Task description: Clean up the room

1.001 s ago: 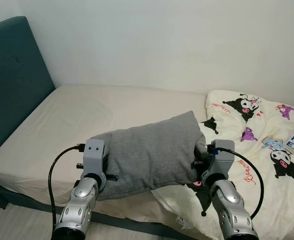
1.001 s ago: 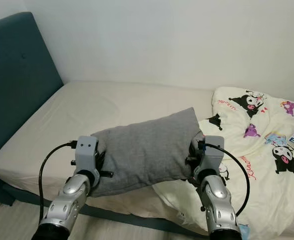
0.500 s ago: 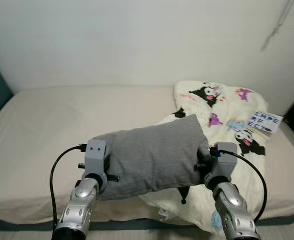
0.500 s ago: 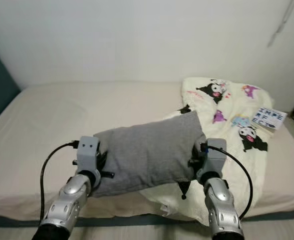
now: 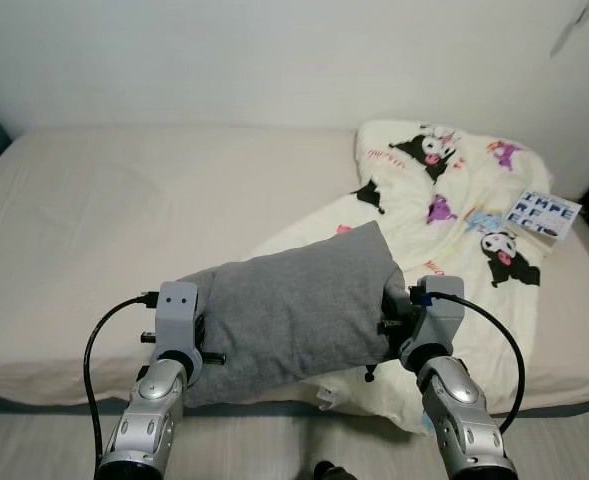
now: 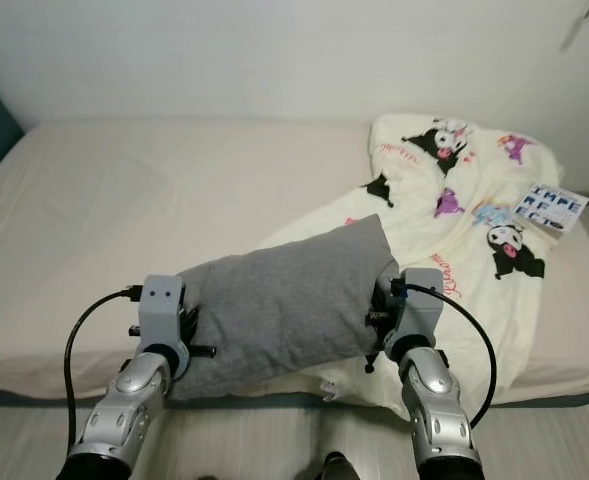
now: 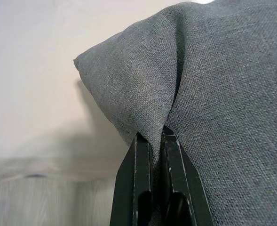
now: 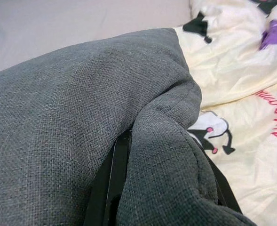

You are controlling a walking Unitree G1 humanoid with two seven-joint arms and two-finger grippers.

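A grey pillow [image 5: 292, 308] hangs between my two arms, above the near edge of the bed [image 5: 124, 210]. My left gripper [image 7: 156, 136] is shut on a pinched fold near the pillow's left corner. My right gripper [image 8: 164, 155] is shut on the pillow's right end, with cloth bulging between its fingers [image 8: 117, 165]. In the eye views the pillow [image 6: 279, 305] hides both grippers' fingertips. The pillow's right end overlaps a cream blanket [image 5: 454, 200] with cartoon prints.
The cream blanket lies crumpled over the right half of the bed. A small book [image 5: 543, 214] with block letters rests on its far right. A white wall [image 5: 274, 50] runs behind the bed. Pale floor [image 5: 44, 440] shows below the near bed edge.
The camera has swung right and tipped down: the blue headboard has nearly left the picture and more of the blanket and floor shows. Both grippers still hold the pillow the same way.
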